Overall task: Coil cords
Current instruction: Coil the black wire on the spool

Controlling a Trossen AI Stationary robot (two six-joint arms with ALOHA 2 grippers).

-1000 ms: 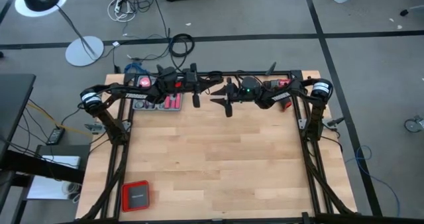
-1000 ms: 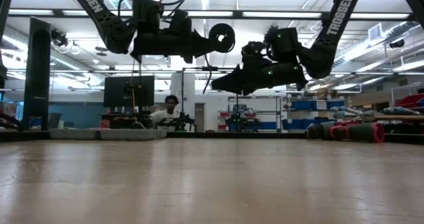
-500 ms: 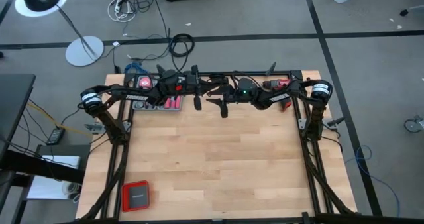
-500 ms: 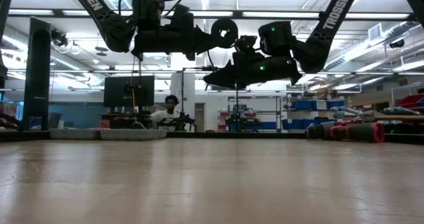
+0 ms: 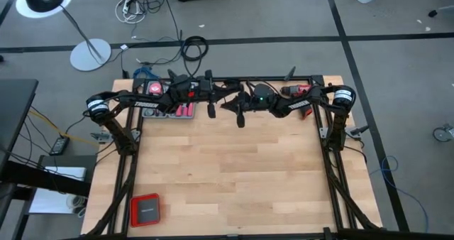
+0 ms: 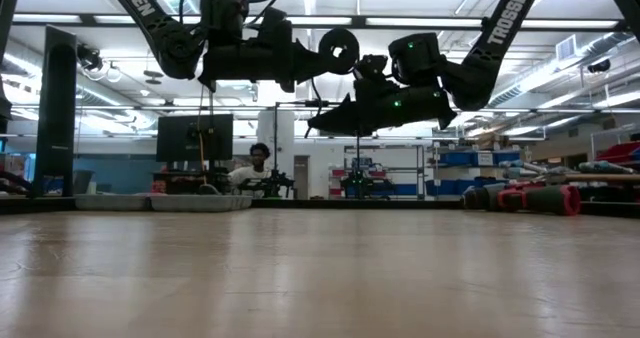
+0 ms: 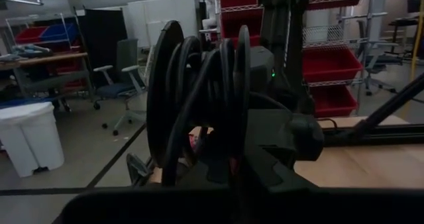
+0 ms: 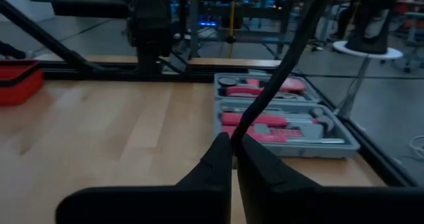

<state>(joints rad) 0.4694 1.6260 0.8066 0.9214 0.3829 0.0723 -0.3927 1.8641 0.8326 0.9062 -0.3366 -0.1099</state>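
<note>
- Thin black cord (image 7: 199,105) hangs in loops above the wooden table's (image 5: 234,169) far edge, wound around the left gripper (image 6: 335,50), whose fingers sit together
- Right gripper (image 8: 232,151) pinches one strand, fingers clamped on it

Grey floor (image 5: 284,13) with a white floor lamp (image 5: 90,53), bright ceiling lights (image 6: 90,19)

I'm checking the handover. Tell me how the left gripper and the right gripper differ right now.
The left gripper holds a wound coil of black cord; the right gripper pinches a single strand of it. In the overhead view the left gripper reaches in from the left, the right gripper from the right. Both are shut and raised above the table.
</note>
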